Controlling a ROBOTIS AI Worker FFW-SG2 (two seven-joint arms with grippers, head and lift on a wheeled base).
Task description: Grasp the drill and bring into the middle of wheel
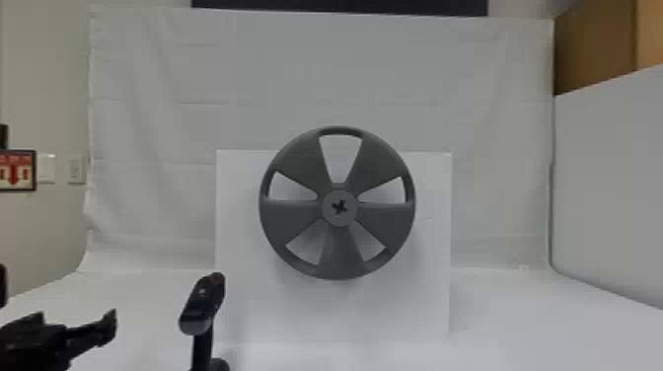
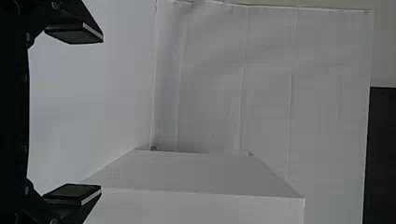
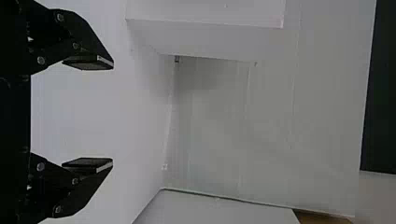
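My left gripper (image 1: 74,338) is low at the left side of the head view, to the left of the black drill (image 1: 201,308) with a gap between them. The drill stands near the bottom edge, its lower part cut off. In the left wrist view the left gripper (image 2: 91,114) has its fingers wide apart and nothing between them. The grey wheel (image 1: 338,246) is upright in the middle, with a star-shaped hole in its round hub (image 1: 328,217). My right gripper (image 3: 102,113) is open and holds nothing in the right wrist view.
A white box-like stand (image 1: 429,246) is behind the wheel on the white table (image 1: 518,325). White sheeting (image 1: 394,74) hangs at the back. A pale panel (image 1: 611,172) borders the right side, with a brown box (image 1: 592,44) above it.
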